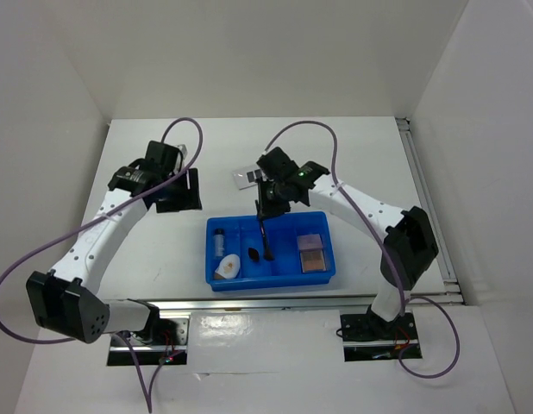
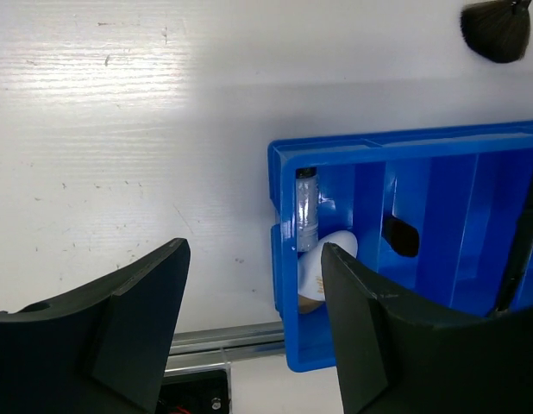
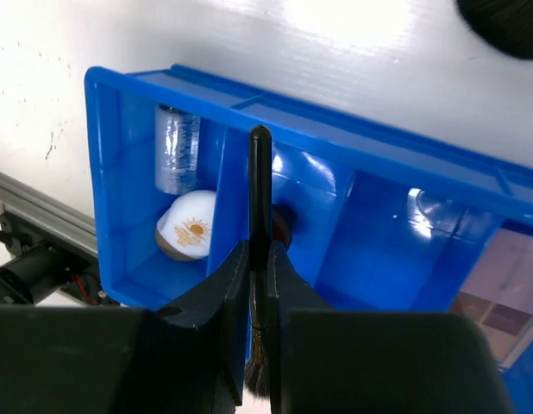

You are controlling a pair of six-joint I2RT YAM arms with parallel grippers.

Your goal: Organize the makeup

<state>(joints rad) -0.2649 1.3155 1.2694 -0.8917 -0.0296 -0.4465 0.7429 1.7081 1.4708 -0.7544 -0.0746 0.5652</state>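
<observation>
One blue divided tray (image 1: 275, 283) sits mid-table between two robot arms, one on the left (image 1: 103, 228) and one on the right (image 1: 370, 207). At the tray there are one clear vial (image 1: 219, 240), one white oval piece (image 1: 226, 267), one small dark oval item (image 1: 252, 255) (too small to identify), one slim black brush (image 1: 266, 241), and two small squares, one pinkish (image 1: 310, 242) and one tan (image 1: 312, 262). Beyond the tray's far side lie one clear palette (image 1: 247, 177) and one fluffy black brush head (image 2: 495, 30).
</observation>
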